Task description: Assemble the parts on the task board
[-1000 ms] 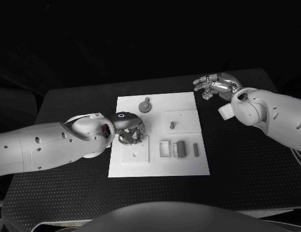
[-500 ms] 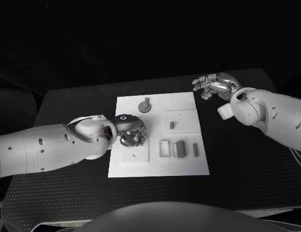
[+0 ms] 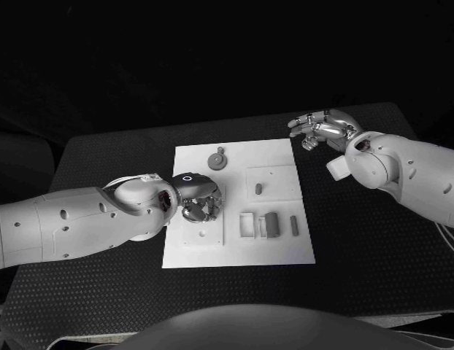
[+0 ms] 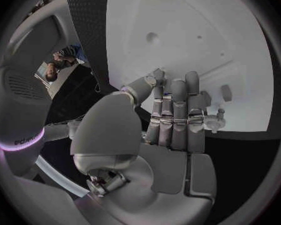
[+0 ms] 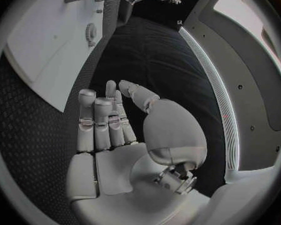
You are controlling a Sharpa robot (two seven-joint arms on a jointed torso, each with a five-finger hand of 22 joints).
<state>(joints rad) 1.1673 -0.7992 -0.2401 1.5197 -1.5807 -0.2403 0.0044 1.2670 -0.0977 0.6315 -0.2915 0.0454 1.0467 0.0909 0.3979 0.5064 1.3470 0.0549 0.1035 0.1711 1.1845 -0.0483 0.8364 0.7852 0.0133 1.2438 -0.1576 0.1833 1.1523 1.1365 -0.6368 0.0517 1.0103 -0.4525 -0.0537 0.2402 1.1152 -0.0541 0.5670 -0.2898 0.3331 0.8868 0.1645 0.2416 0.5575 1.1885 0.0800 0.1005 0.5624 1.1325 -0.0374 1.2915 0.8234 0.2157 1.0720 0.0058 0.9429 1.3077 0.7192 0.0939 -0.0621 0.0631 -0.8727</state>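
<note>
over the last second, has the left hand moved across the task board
Barely. The left hand stays over the task board's left half, just nearer the robot than the round grey part; only the forearm shifted slightly.

arms: two, white, smooth rounded shells with small dark round holes along them
left hand (image 3: 198, 202): silver, segmented fingers, dark wrist cuff carrying a small pale ring mark
right hand (image 3: 320, 129): silver, ridged fingers (metal fittings at the joints), bulbous thumb base
palms: pale grey flat plates
</note>
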